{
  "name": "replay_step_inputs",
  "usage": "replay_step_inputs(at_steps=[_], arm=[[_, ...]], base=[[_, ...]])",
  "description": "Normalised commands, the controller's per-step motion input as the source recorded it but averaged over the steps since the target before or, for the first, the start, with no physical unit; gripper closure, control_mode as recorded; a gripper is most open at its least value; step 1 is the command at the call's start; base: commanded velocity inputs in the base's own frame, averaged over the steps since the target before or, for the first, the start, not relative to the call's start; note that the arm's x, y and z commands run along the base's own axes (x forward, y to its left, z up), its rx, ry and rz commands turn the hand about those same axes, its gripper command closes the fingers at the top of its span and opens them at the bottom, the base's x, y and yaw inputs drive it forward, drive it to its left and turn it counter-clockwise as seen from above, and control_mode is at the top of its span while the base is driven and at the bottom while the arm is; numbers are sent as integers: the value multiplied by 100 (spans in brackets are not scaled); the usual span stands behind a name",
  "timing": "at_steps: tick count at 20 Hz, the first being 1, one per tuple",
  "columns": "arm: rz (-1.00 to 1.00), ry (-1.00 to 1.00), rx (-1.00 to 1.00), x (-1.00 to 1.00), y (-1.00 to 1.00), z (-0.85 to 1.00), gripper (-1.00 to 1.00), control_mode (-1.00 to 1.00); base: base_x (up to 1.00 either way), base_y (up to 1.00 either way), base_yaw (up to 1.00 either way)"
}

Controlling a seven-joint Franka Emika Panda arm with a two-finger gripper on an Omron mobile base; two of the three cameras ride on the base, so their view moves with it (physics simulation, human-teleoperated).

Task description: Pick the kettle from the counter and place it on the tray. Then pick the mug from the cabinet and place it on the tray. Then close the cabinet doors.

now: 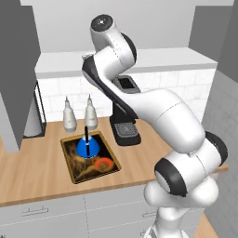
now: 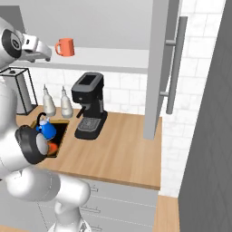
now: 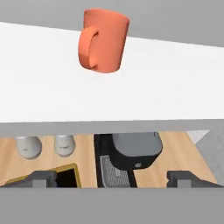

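- Light-wood plank counter (image 1: 42, 172) carries the dark gold-rimmed tray (image 1: 74, 169), blue cone-shaped kettle (image 1: 87, 147) already on it.
- Small orange-red cylindrical mug (image 3: 103, 40) stands on the white shelf board (image 3: 166, 83) above the tray.
- Gripper (image 3: 113, 177), fingers apart and empty, faces the mug; likely light, rigid, smooth, best pinched across its body.

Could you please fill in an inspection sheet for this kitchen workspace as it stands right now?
Surface: light-wood counter, tidy.
Job's things: blue kettle stands on the tray; orange mug upright on the cabinet shelf, handle toward the hand camera's left; cabinet door open.
Clutter: two white bottles behind the tray; black coffee machine beside it.
Grippers: gripper open, empty, facing the mug, short of it.
Cables: nothing seen.
Surroundings: white tiled wall.
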Motion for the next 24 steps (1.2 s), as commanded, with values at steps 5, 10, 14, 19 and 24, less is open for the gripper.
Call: replay_step_inputs(at_steps=[5,10,14,19,24], arm=[[-5,-2,-6,60,-6,0,-100,-100],[-16,-23,0,36,0,1,-100,-100],[-16,-22,3,25,0,0,-100,-100],[-15,-3,9,32,0,0,-100,-100],[-9,0,6,48,0,0,-100,-100]], base=[[0,0,0],[0,0,0],[0,0,0],[0,0,0],[0,0,0]])
